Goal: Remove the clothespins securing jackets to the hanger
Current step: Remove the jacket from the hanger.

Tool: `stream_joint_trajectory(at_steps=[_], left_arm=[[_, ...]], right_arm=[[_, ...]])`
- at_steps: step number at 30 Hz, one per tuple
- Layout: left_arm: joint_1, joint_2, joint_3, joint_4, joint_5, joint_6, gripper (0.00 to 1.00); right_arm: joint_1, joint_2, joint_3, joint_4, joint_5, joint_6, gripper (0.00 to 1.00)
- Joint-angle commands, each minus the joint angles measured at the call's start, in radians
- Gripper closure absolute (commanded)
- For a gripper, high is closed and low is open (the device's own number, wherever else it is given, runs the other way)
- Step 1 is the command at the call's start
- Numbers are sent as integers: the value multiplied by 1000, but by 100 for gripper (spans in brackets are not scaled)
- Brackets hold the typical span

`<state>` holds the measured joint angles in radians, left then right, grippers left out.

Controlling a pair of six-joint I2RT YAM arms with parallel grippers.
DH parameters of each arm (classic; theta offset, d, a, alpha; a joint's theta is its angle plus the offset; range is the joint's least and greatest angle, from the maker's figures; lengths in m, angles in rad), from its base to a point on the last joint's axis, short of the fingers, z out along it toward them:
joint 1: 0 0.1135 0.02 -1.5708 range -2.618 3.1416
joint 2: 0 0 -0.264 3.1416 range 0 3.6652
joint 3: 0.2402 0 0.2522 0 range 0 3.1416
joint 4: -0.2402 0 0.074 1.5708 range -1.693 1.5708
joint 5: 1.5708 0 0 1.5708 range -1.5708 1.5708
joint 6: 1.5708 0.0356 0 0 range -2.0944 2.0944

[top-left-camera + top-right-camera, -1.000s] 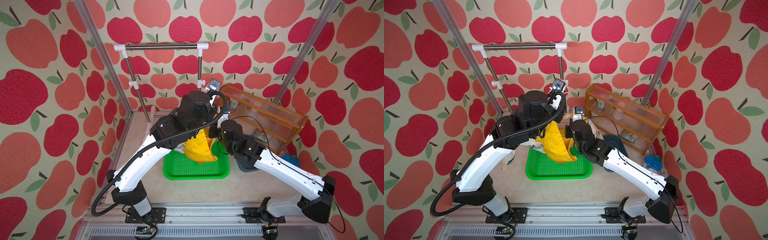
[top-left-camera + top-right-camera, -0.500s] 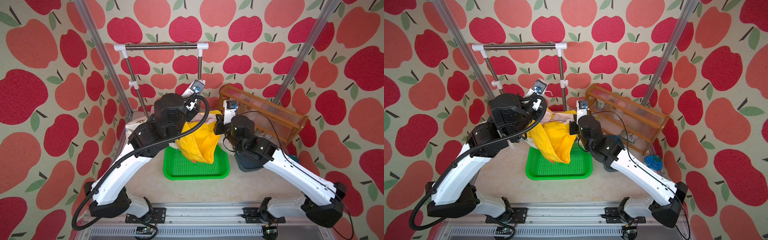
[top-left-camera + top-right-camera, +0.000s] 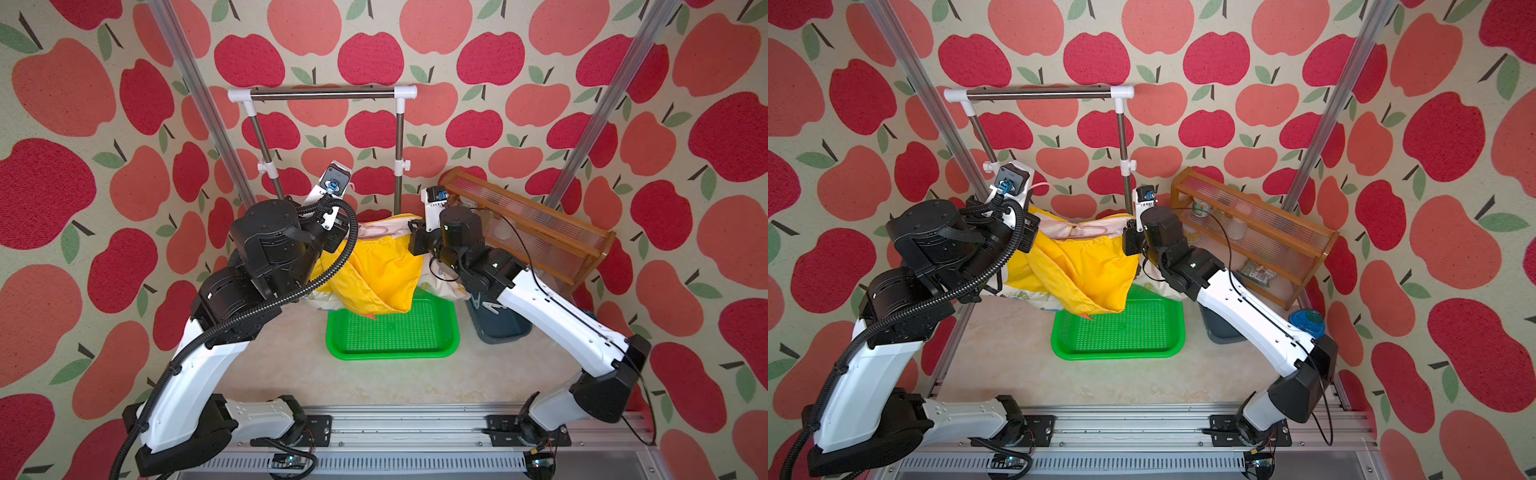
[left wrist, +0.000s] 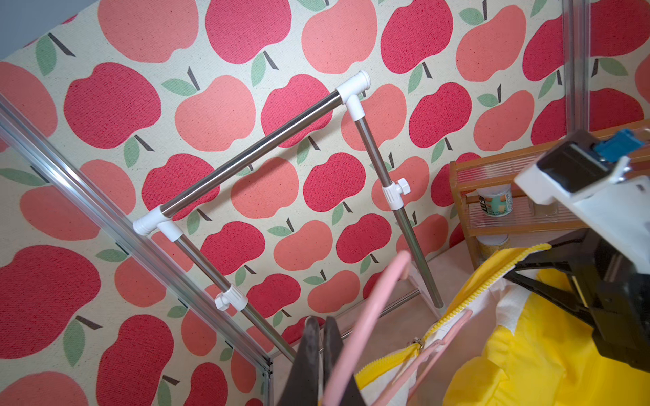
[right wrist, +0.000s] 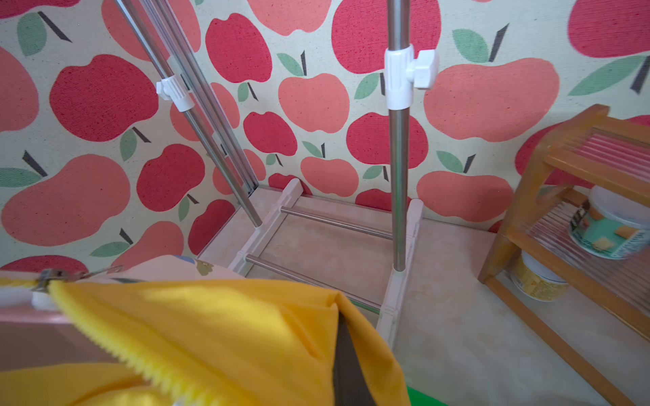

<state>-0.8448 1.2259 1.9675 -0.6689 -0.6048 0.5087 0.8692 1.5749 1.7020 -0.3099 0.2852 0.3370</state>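
Aloft: two jackets (image 3: pixel 374 270), one hanger (image 4: pixel 373 309); left pincer (image 4: pixel 320 327), right pincer (image 4: pixel 513 269) closed

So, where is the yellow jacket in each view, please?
Top view: jacket in the middle, hanging over the green tray.
Top view: jacket in the middle again, over the tray.
Left wrist: jacket close up, next to the pink hanger.
Right wrist: jacket close up, zipper teeth showing.
Shared landmark: the wooden shelf.

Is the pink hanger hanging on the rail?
No, it is off. The rail is bare; the hanger sits lower down, with the jackets.
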Motion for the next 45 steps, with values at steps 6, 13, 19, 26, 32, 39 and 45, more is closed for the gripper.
stream_joint_trajectory(at_steps=[6, 13, 19, 26, 32, 39, 45], left_arm=[[24, -47, 48, 38, -34, 98, 100], [31, -39, 105, 32, -4, 140, 100], [37, -13, 133, 33, 11, 157, 100], [50, -11, 110, 62, 52, 128, 100], [50, -14, 121, 63, 62, 127, 100], [50, -11, 135, 17, 78, 107, 100], [49, 17, 150, -67, 122, 85, 100]], right_arm=[[69, 95, 235, -31, -133, 45, 100], [105, 27, 111, 9, -168, 173, 100], [171, -42, 41, 44, -172, 190, 100], [259, 4, 256, -25, -89, -83, 100], [285, -5, 307, -29, -91, -118, 100], [288, -107, 95, 20, -10, -57, 100], [195, -298, -338, 240, 17, 140, 99]])
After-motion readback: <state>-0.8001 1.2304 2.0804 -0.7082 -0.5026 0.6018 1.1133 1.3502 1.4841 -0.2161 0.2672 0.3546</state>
